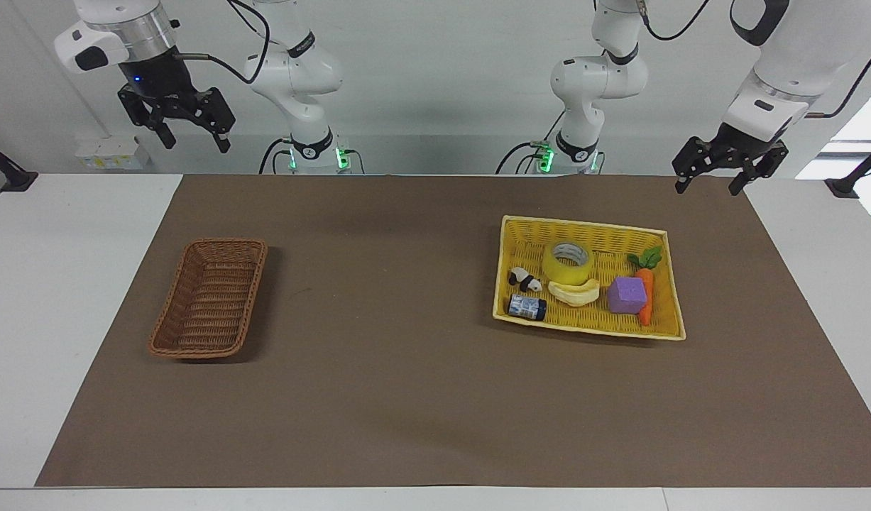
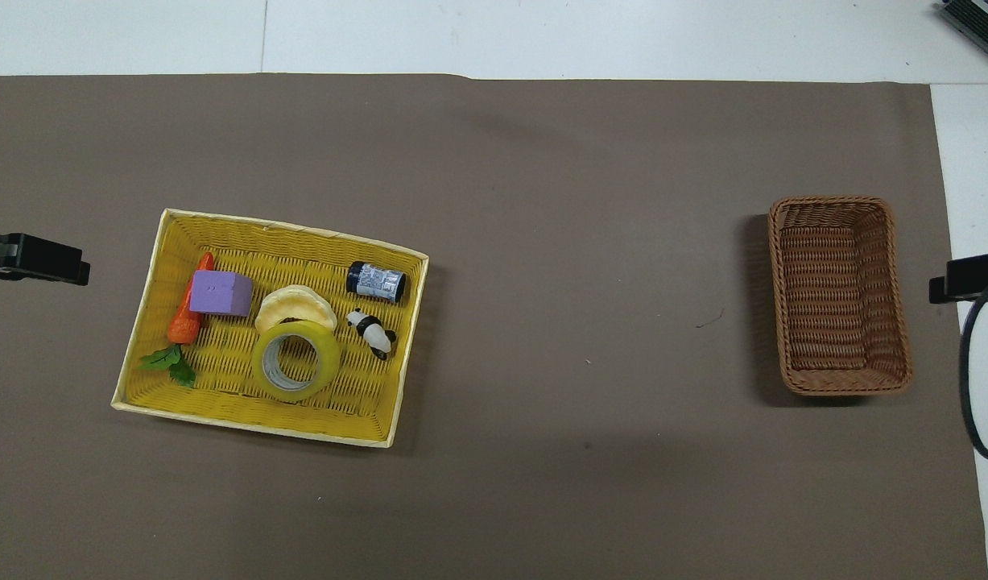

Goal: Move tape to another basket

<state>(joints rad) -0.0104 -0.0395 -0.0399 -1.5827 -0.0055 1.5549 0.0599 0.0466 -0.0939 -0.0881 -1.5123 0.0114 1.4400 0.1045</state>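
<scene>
Facing view showed both arms waiting, raised above the table's robot-side edge. The left gripper (image 1: pixel 719 176) hung with jaws spread wide, holding nothing; the right gripper (image 1: pixel 192 131) hung likewise wide open and empty. The tape (image 1: pixel 568 264) lay flat in the yellow basket (image 1: pixel 591 226), near its robot-side edge, touching the banana (image 1: pixel 574 292). The basket (image 1: pixel 209 297) sat toward the right arm's end of the brown mat (image 1: pixel 407 390).

Overhead view showed only dark gripper tips at the side edges. There the tape (image 2: pixel 295 360) lay beside a panda figure (image 2: pixel 371 332), near a purple block (image 2: pixel 221 293), a carrot (image 2: pixel 186 318) and a small jar (image 2: pixel 375 282); the basket (image 2: pixel 840 295) held nothing.
</scene>
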